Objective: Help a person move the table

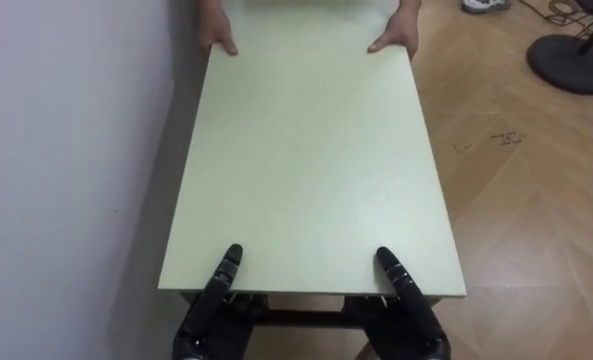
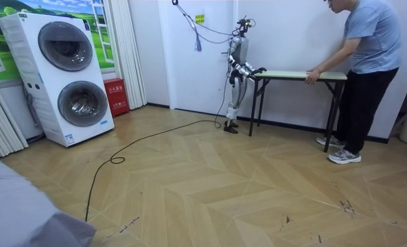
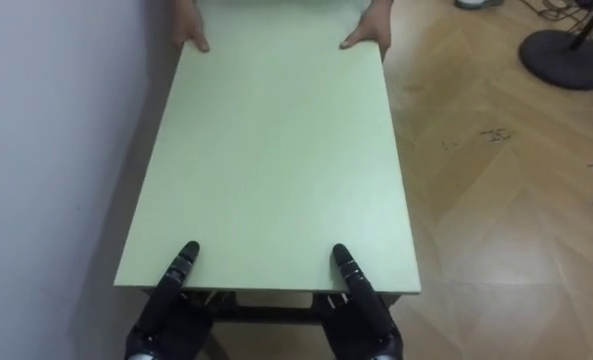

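Plain pale green rectangular table (image 1: 311, 150)

The surface (image 1: 306, 150) has a smooth, matt, pale-green top. At its 3 o'clock the floor (image 1: 516, 200) is herringbone wood, faintly glossy, scuffed. The left hand (image 1: 216, 290) and right hand (image 1: 406, 295) look black, hard plastic.

Home laundry corner, stacked washing machines (image 2: 73, 75), herringbone wood floor (image 2: 224, 192)

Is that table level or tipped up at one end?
Level: in the room view the table runs flat from the robot's end to the person's hands.
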Controlling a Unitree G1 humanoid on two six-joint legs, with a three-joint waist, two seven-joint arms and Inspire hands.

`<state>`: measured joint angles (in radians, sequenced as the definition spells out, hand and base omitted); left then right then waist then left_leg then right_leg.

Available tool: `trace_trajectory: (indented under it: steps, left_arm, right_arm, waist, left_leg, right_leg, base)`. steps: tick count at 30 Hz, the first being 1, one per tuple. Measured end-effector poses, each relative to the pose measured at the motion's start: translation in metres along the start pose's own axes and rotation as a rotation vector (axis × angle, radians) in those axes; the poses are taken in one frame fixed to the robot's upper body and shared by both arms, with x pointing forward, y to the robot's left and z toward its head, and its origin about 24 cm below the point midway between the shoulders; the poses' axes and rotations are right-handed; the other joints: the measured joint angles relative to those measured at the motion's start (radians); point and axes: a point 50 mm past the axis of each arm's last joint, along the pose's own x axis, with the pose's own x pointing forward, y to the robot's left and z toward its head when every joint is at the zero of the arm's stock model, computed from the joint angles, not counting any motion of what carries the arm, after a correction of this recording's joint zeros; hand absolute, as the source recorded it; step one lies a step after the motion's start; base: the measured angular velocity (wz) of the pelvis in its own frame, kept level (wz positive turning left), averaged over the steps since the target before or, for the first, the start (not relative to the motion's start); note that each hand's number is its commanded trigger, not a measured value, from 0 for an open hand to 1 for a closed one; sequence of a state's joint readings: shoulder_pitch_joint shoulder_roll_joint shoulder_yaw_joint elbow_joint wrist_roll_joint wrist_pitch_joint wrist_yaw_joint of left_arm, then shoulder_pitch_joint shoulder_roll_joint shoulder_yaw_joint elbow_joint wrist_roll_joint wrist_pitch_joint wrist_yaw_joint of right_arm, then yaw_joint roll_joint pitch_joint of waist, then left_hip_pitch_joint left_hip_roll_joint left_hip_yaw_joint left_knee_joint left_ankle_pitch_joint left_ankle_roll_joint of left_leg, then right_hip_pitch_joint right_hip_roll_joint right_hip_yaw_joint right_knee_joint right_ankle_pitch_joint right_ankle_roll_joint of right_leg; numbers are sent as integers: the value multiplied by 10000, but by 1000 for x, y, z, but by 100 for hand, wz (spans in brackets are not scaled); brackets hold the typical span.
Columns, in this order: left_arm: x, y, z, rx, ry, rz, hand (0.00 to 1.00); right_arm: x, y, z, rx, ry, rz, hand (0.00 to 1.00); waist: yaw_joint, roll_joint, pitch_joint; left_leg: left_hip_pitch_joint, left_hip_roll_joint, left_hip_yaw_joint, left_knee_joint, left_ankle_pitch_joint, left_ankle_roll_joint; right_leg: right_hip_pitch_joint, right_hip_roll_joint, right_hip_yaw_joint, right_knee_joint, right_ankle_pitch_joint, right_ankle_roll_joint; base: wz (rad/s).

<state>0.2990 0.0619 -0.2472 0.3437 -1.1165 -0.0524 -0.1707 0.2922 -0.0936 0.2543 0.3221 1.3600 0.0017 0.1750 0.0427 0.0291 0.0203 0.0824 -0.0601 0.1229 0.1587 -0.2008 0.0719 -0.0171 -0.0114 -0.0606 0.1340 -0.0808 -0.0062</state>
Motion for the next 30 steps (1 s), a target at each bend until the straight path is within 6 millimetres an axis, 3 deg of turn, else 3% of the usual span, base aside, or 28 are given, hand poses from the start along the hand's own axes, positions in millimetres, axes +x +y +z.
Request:
trace_trajectory:
  steps: [2,6,7,9,10,12,14,18,30]
  left_arm:
    - [3,2,3,129,-84,18,100]
    - [10,6,7,237,-153,60,100]
    - [11,7,8,232,-176,85,80]
    - [15,10,9,286,-256,151,36]
    - [15,10,8,274,-259,164,0]
    - [17,11,8,285,-245,156,0]
    - [18,14,12,1168,-153,80,0]
    - [15,25,17,2806,218,347,0]
    - [13,33,18,3029,176,470,0]
  right_arm:
    - [2,0,-3,61,14,-35,100]
    - [8,1,-7,136,70,-69,100]
    - [9,2,-8,124,90,-72,74]
    - [12,3,-10,99,117,-90,10]
    - [13,3,-10,97,118,-107,0]
    - [14,2,-9,81,126,-155,0]
    - [14,-2,-9,-343,205,-48,0]
    - [8,-10,-4,-1938,648,98,0]
    - [4,-10,-5,-1781,734,948,0]
  waist:
    - [210,-67,-47]
    - [230,-97,-73]
    - [233,-98,-84]
    - [241,-77,-109]
    - [244,-68,-115]
    - [250,-41,-135]
    - [248,33,-174]
    - [196,64,-194]
    - [195,-62,-181]
  left_leg:
    - [-16,56,109,-41,-1,-1]
    - [-16,155,138,-89,-5,2]
    - [-16,166,136,-89,-6,4]
    - [-15,197,132,-89,-10,12]
    - [-13,205,135,-90,-12,14]
    - [-3,238,141,-118,-19,25]
    - [12,340,143,-167,-183,289]
    - [36,368,290,-172,-186,291]
    - [85,428,358,-241,-194,275]
  right_leg:
    - [-4,28,-16,0,-2,2]
    - [-22,109,-238,11,-11,-14]
    - [-20,123,-247,14,-14,-20]
    - [1,166,-266,30,-23,-60]
    - [-2,176,-276,38,-20,-66]
    - [-9,219,-306,77,-14,-75]
    - [-74,352,-301,183,-67,-167]
    - [-78,416,-212,233,-49,-221]
    - [-158,482,-249,347,-39,-244]
  base:
    - [-11]
    - [4]
    - [0]
    - [0]
    - [3]
    - [2]
    - [-2]
    - [-11]
    - [-1]
